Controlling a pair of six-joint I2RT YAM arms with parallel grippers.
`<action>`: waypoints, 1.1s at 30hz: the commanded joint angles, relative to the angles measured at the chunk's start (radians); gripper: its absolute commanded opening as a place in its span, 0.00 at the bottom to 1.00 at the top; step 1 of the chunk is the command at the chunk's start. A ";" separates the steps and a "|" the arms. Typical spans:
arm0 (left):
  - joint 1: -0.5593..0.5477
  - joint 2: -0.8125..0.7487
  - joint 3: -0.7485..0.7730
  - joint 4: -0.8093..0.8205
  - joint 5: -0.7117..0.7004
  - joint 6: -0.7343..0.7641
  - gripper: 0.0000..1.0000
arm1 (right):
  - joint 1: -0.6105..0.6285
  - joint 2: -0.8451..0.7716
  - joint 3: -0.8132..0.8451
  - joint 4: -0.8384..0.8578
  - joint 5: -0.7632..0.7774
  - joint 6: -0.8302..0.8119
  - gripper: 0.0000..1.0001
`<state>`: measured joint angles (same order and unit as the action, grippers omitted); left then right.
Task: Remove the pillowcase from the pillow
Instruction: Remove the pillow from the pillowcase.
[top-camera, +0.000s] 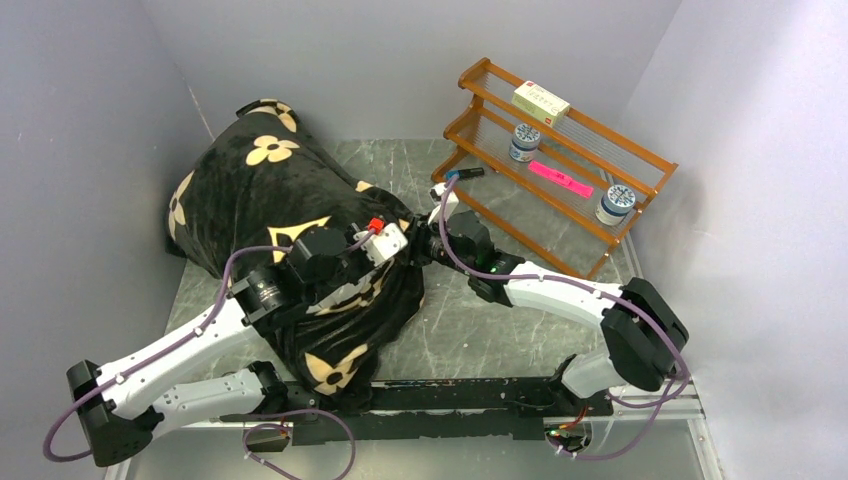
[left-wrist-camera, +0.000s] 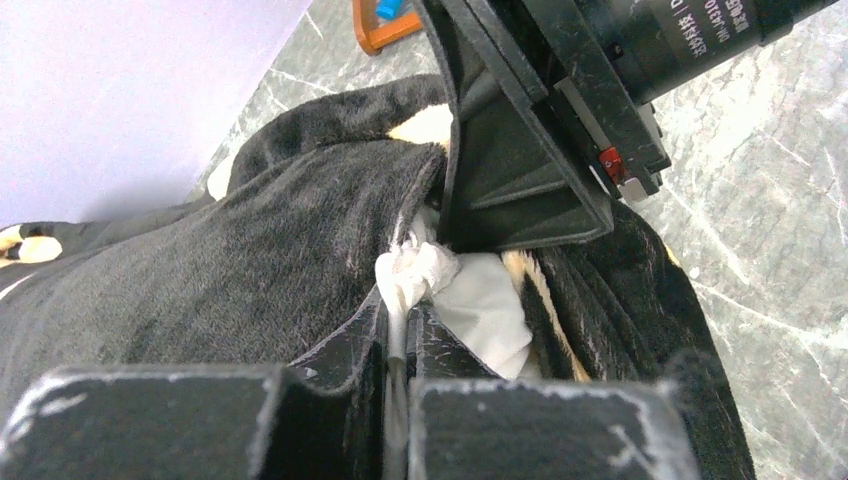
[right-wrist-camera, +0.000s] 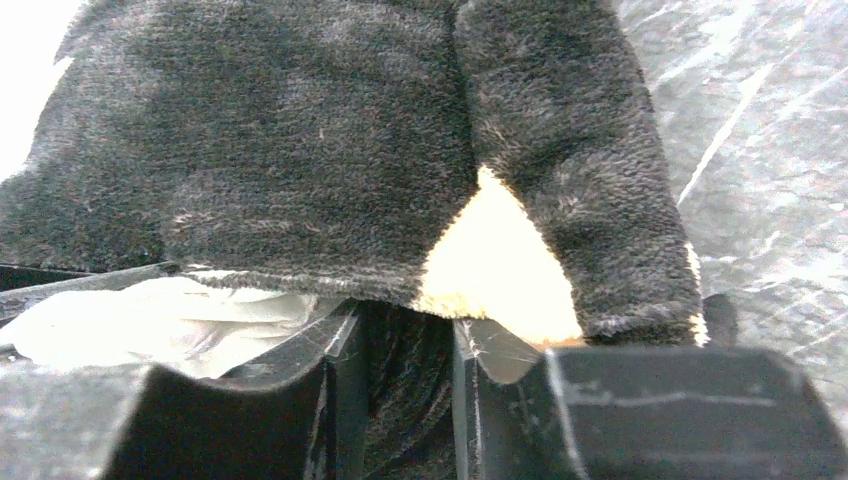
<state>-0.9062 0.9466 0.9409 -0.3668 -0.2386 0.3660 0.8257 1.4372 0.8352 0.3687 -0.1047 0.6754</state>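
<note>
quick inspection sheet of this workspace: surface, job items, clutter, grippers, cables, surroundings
surface: grey marbled table, no spills seen
job's things: pillowcase covers most of the pillow; only a white corner shows at the opening
clutter: wooden rack at back right holds a box, two jars and a pink item
grippers: left gripper shut on the pillow corner; right gripper closing on the pillowcase edge
cables: purple cables run along both arms; the left one crosses over the pillowcase
surroundings: plain pale walls on three sides, nothing else seen
</note>
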 joint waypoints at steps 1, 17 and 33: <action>0.000 -0.072 0.037 -0.004 -0.115 -0.032 0.05 | -0.021 0.004 -0.015 -0.129 0.154 -0.095 0.30; 0.001 -0.168 0.037 -0.075 -0.174 -0.135 0.05 | -0.246 0.021 -0.104 -0.113 0.074 -0.099 0.09; 0.001 -0.281 0.021 -0.131 -0.130 -0.206 0.05 | -0.367 0.305 0.073 -0.106 -0.026 -0.136 0.00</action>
<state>-0.9104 0.7883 0.9356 -0.4763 -0.2871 0.1749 0.6102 1.6184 0.8742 0.3763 -0.4206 0.6468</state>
